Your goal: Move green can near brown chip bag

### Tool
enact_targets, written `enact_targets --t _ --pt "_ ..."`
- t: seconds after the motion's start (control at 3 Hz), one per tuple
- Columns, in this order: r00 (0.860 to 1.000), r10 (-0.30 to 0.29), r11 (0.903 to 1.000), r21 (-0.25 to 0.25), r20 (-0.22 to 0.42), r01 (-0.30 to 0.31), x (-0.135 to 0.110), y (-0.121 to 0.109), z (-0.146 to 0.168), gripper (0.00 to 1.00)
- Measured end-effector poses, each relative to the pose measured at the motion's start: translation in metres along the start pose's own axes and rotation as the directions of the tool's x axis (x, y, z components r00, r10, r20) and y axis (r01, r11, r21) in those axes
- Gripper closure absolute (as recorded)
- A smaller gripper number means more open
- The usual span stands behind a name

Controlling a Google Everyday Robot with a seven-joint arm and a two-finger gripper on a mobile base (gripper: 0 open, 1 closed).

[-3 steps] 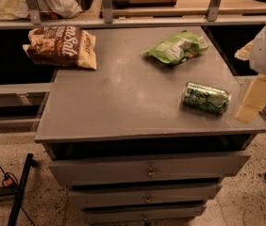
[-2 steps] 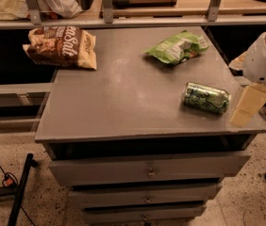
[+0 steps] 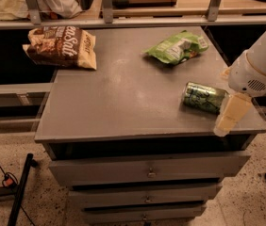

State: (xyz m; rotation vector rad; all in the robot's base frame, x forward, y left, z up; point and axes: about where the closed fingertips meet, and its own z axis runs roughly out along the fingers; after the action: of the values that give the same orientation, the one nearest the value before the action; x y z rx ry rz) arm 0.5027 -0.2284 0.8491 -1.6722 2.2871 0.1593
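While the small shiny metallic green drink can lies on its side near the right edge of the flat grey surface, the pale cream gripper hangs just beside the can's right end.

Below a rounded white arm, the gripper slants down over the front right corner of the surface. It is wide open; whether it touches the can cannot be told, and nothing is seen in its hold. The dark brown snack bag with large white lettering lies at the far left corner, well apart from the can, its left end hanging past the edge. A crumpled light green chip bag lies at the far right, behind the can. Grey drawers with small metal knobs sit under the surface.
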Motion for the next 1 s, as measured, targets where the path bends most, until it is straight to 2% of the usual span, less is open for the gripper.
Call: enact_targets --t 0.33,1.0 --pt "1.000 0.020 0.9996 -0.022 0.003 -0.020 0.003 -0.007 0.016 0.16" --pt "1.000 0.031 0.9989 -0.034 0.002 -0.031 0.002 -0.012 0.027 0.62"
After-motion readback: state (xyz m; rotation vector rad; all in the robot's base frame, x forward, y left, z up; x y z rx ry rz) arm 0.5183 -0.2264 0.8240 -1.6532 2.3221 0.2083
